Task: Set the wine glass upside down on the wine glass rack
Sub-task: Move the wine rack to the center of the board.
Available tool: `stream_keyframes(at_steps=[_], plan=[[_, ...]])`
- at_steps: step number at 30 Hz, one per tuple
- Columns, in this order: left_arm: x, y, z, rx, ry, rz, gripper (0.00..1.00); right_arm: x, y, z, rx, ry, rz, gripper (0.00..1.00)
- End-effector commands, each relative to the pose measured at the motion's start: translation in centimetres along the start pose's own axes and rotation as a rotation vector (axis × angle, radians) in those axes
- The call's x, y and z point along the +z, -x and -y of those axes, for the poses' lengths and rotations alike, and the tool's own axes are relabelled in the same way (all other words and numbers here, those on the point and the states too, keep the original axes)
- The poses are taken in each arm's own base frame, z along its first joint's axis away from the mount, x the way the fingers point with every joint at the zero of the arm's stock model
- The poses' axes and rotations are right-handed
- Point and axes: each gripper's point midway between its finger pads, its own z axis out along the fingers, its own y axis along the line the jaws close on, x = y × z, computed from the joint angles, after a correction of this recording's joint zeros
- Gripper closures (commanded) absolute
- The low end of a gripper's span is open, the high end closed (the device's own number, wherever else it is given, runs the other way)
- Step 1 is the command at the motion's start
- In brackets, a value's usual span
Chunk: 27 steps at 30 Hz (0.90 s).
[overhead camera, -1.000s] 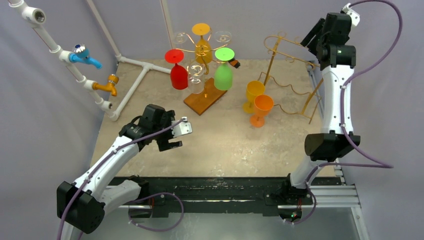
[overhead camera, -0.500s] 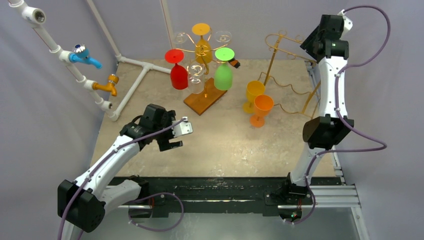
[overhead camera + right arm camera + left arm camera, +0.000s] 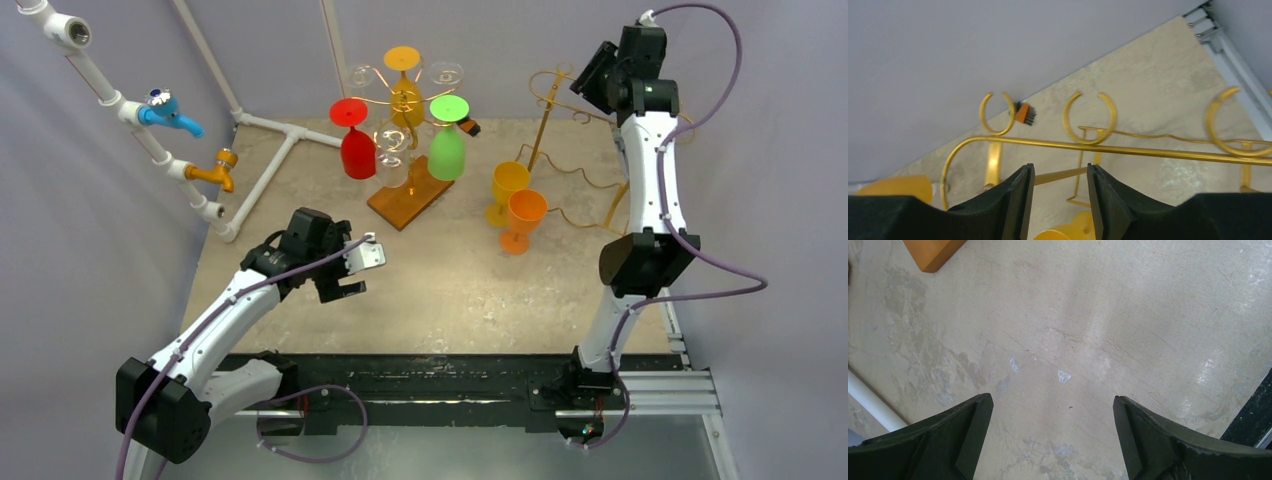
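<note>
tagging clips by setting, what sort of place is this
Probably a robotics lab test cell, not a real bar: the left arm and right arm are bolted at the table edge, grey fabric walls close it in, and a white pipe frame with taps stands beside the wine glass rack.

Gold rack (image 3: 1128, 149), orange glass (image 3: 524, 212)

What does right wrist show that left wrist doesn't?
Only right wrist: the gold wire rack with open ring hooks, a yellow wine glass below it, and the right gripper, narrowly parted and empty. Only left wrist: a corner of the orange wooden base, a white pipe, and the left gripper, wide open. Both: the beige stone-look tabletop.
</note>
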Motion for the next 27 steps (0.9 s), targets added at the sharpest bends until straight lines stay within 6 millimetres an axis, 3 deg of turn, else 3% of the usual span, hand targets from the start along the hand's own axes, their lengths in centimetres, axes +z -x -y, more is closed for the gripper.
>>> stream_keyframes(at_steps=[1,4,10,16,21,27], plan=[[-0.2,0.5,-0.4,-0.029,0.019,0.016,0.01,-2.0,0.3,-6.0,-0.059,0.210,0.020,0.50],[-0.2,0.4,-0.4,-0.035,0.019,0.014,0.01,-2.5,-1.3,-9.0,-0.099,0.264,0.003,0.50],[-0.6,0.2,-0.4,-0.028,0.032,0.007,0.01,-1.5,-2.3,-10.1,-0.072,0.290,-0.028,0.59],[-0.5,0.0,-0.3,-0.027,0.035,0.002,0.01,-1.0,-3.7,-12.5,-0.083,0.362,-0.070,0.66],[-0.5,0.0,-0.4,-0.030,0.040,0.000,0.01,-1.5,-4.0,-14.9,-0.124,0.486,-0.087,0.67],[-0.5,-0.1,-0.5,-0.027,0.044,-0.006,0.01,-2.3,-4.7,-16.5,-0.181,0.604,-0.116,0.67]])
